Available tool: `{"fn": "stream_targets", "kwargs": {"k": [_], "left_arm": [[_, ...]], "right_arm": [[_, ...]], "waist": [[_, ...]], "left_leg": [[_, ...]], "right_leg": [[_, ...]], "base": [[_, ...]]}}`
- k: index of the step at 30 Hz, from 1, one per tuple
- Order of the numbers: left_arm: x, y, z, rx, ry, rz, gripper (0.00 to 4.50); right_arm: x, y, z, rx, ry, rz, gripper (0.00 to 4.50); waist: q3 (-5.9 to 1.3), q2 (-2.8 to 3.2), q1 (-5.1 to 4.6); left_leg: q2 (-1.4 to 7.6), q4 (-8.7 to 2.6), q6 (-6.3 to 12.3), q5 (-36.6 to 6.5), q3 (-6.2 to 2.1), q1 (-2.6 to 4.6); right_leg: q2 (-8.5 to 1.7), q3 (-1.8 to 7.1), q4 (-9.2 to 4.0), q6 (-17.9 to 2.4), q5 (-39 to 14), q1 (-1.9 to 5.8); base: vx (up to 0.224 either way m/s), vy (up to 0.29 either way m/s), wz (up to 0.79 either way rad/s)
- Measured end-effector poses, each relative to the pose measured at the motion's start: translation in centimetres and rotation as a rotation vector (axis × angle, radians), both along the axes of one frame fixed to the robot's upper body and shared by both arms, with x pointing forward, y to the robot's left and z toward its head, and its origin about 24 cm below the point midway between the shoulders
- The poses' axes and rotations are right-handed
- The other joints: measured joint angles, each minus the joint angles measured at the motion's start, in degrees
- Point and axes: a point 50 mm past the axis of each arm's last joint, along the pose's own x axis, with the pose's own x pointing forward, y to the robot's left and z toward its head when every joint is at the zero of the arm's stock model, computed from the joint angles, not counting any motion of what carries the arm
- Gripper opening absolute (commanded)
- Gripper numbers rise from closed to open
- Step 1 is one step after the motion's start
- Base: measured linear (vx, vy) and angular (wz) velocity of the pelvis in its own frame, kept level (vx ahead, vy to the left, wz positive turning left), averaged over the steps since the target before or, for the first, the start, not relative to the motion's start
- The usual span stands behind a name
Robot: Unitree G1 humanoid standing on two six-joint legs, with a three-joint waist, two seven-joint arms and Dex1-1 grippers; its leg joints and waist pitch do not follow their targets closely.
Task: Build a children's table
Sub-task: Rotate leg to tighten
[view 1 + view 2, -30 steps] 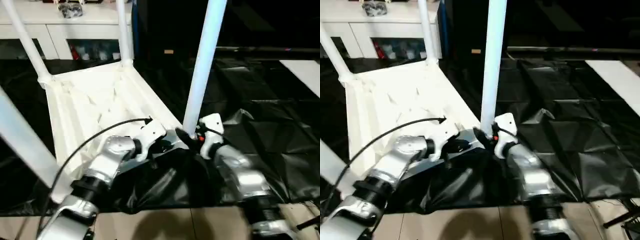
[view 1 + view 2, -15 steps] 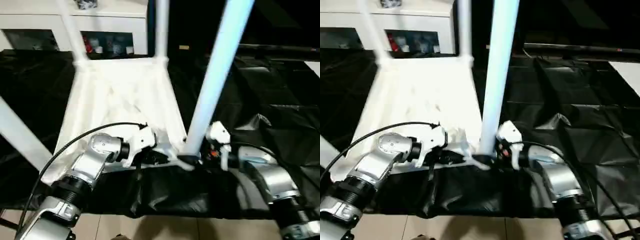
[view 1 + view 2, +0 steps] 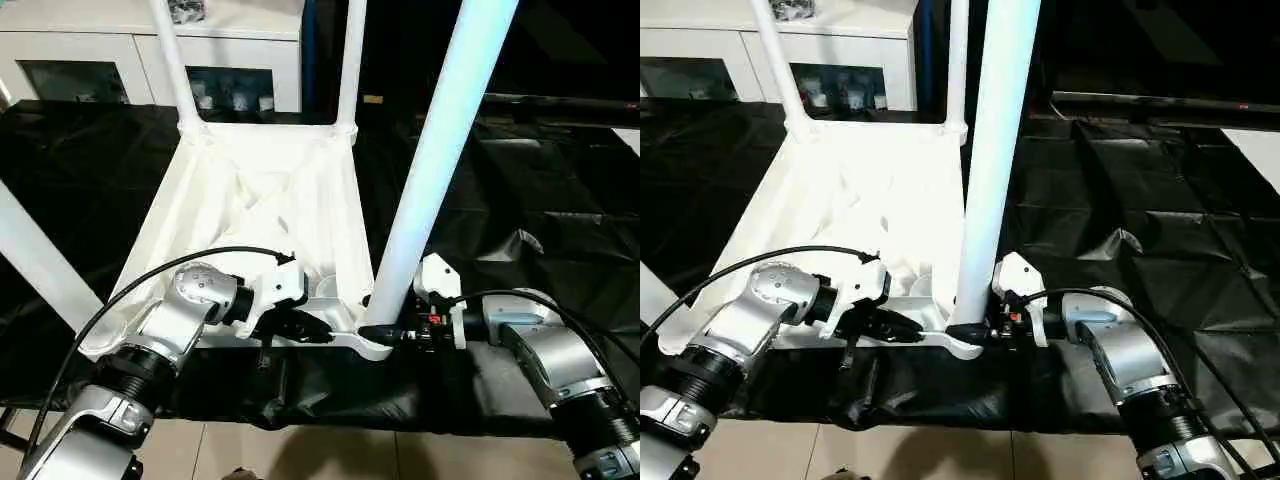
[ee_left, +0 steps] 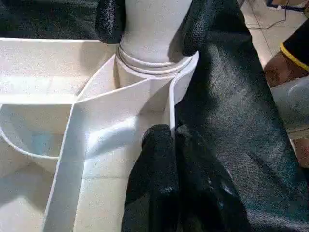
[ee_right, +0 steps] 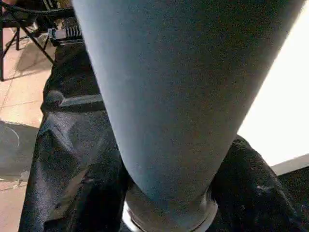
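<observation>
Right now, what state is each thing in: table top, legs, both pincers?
Table top: upside down on the black sheet, ribbed underside up.
Near right leg: standing in its corner socket.
Two far legs: standing in their sockets.
Left pincer: shut on the table top's edge rib.
Right pincer: fingers either side of the near right leg's base.
</observation>
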Motion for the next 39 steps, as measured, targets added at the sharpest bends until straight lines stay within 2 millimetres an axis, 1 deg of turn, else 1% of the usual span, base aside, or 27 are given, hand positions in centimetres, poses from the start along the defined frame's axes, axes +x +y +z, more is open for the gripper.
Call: {"fn": "stream_targets", "kwargs": {"k": [3, 7, 8, 10, 13, 16, 17, 19, 22, 23, 24, 30, 32, 36, 39], "left_arm": [[0.1, -0.2, -0.2, -0.011, -0.003, 0.029, 0.00], [0.7, -0.6, -0.3, -0.021, -0.042, 0.118, 0.00], [1.0, -0.6, -0.4, -0.019, -0.059, 0.167, 0.00], [1.3, -0.7, -0.4, -0.012, -0.073, 0.213, 0.00], [1.8, -1.2, -0.6, -0.008, -0.093, 0.333, 0.00], [2.2, -2.1, -0.7, -0.013, -0.107, 0.431, 0.00], [2.3, -2.5, -0.8, -0.019, -0.109, 0.478, 0.00], [2.2, -3.1, -0.9, -0.027, -0.106, 0.526, 0.00], [2.1, -3.5, -1.0, -0.035, -0.108, 0.559, 0.00], [2.0, -3.6, -1.0, -0.036, -0.108, 0.563, 0.00], [2.0, -3.6, -1.0, -0.037, -0.108, 0.563, 0.00], [1.8, -3.5, -0.8, -0.041, -0.112, 0.539, 0.00], [1.7, -3.4, -0.7, -0.042, -0.116, 0.502, 0.00], [1.4, -2.9, -0.5, -0.050, -0.112, 0.429, 0.00], [1.2, -2.2, -0.4, -0.047, -0.105, 0.370, 0.00]], "right_arm": [[0.0, 0.3, -0.2, 0.013, -0.001, -0.028, 2.00], [0.7, 0.7, -0.8, 0.044, -0.023, -0.169, 1.99], [1.1, 1.1, -1.2, 0.069, -0.037, -0.252, 1.98], [1.5, 1.7, -1.6, 0.087, -0.050, -0.340, 1.98], [2.7, 3.1, -2.0, 0.114, -0.063, -0.527, 1.97], [3.7, 4.1, -2.2, 0.116, -0.071, -0.673, 1.96], [4.2, 4.5, -2.2, 0.117, -0.070, -0.734, 1.96], [4.7, 5.1, -2.1, 0.123, -0.064, -0.799, 1.96], [5.1, 5.4, -2.1, 0.121, -0.064, -0.828, 1.96], [5.1, 5.5, -2.1, 0.120, -0.068, -0.831, 2.52], [5.1, 5.5, -2.1, 0.120, -0.070, -0.831, 2.52], [5.0, 5.6, -2.0, 0.151, -0.068, -0.792, 3.10], [4.7, 4.9, -1.9, 0.138, -0.082, -0.732, 3.28], [4.1, 3.7, -1.7, 0.109, -0.100, -0.601, 3.28], [3.4, 2.7, -1.5, 0.107, -0.098, -0.499, 3.28]], "waist": [[0.00, 0.00, 0.04], [0.00, -0.09, -0.34], [0.01, -0.15, -0.81], [0.02, -0.19, -1.76], [0.00, -0.28, -3.42], [-0.01, -0.28, -4.11], [0.00, -0.28, -4.50], [-0.01, -0.28, -5.05], [-0.03, -0.31, -5.18], [-0.03, -0.31, -5.19], [-0.03, -0.31, -5.16], [-0.02, -0.28, -5.09], [-0.01, -0.27, -4.85], [-0.01, -0.25, -4.48], [0.03, -0.19, -3.62]], "left_leg": [[0.00, 0.05, 0.00, 0.00, 0.01, 0.02], [0.00, 0.11, -0.01, 0.00, 0.00, 0.12], [0.01, 0.11, -0.01, 0.00, 0.00, 0.17], [-0.01, 0.11, -0.03, 0.01, -0.10, 0.20], [-0.05, 0.13, -0.04, 0.01, -0.28, 0.26], [-0.14, 0.20, -0.05, 0.01, -0.70, 0.20], [-0.17, 0.24, -0.04, 0.01, -0.75, 0.22], [-0.20, 0.26, -0.04, 0.01, -0.76, 0.22], [-0.20, 0.30, -0.04, 0.00, -0.78, 0.21], [-0.20, 0.29, -0.04, 0.00, -0.78, 0.20], [-0.20, 0.29, -0.04, 0.00, -0.78, 0.20], [-0.20, 0.25, -0.05, 0.00, -0.78, 0.18], [-0.20, 0.22, -0.06, -0.01, -0.78, 0.14], [-0.15, 0.16, -0.06, -0.01, -0.78, 0.04], [-0.08, 0.04, -0.07, -0.01, -0.77, 0.02]], "right_leg": [[-0.02, 0.00, 0.04, -0.03, 0.02, 0.05], [-0.02, 0.01, 0.08, 0.14, 0.03, 0.10], [-0.02, 0.00, 0.10, 0.15, 0.04, 0.08], [-0.02, -0.04, 0.05, 0.18, 0.04, 0.07], [-0.02, -0.12, -0.10, 0.18, 0.03, 0.05], [-0.02, -0.32, -0.37, 0.19, 0.02, -0.03], [-0.01, -0.31, -0.40, 0.19, 0.03, -0.08], [-0.01, -0.27, -0.42, 0.19, 0.03, -0.10], [-0.01, -0.29, -0.44, 0.18, 0.03, -0.11], [0.00, -0.28, -0.44, 0.18, 0.04, -0.12], [0.00, -0.28, -0.43, 0.17, 0.04, -0.12], [0.02, -0.27, -0.38, -0.10, 0.30, -0.14], [0.02, -0.26, -0.37, -0.05, 0.46, -0.16], [0.05, -0.28, -0.21, -0.23, 0.63, -0.25], [0.11, -0.31, -0.23, -0.07, 0.52, -0.31]], "base": [[0.000, 0.000, 0.00], [0.000, 0.000, 0.00], [0.000, 0.000, 0.00], [0.000, 0.000, 0.00], [0.000, 0.000, 0.00], [0.000, 0.000, 0.00], [0.000, 0.000, 0.00], [0.000, 0.000, 0.00], [0.000, 0.000, 0.00], [0.000, 0.000, 0.00], [0.000, 0.000, 0.00], [0.000, 0.000, 0.00], [0.000, 0.000, 0.00], [0.000, 0.000, 0.00], [0.000, 0.000, 0.00]]}}
